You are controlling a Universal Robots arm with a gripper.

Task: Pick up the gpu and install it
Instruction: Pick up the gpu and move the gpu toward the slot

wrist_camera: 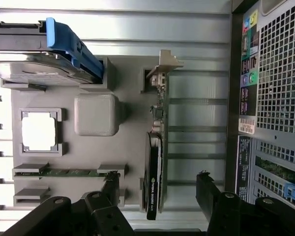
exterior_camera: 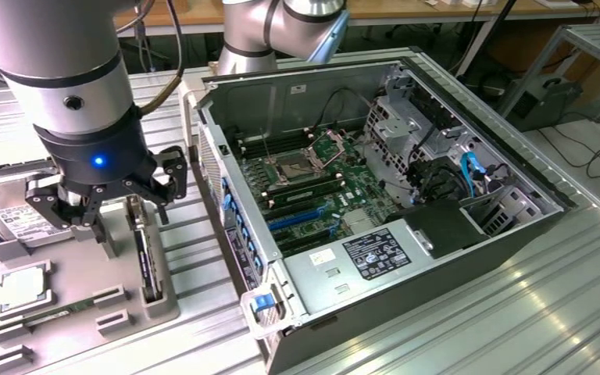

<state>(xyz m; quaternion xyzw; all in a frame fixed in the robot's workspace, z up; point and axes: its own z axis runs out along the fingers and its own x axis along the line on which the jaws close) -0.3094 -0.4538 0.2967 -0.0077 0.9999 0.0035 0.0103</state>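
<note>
gripper spread over one gpu, edge-on in one gray tray, one open case

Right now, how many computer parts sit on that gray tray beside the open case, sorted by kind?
gpu: 1
hard drive: 1
processor chip: 1
memory stick: 1
Total on the gray tray: 4

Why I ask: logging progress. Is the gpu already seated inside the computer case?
No, the gpu stands edge-on in the grey holder tray outside the case, with the open gripper over it.
</note>
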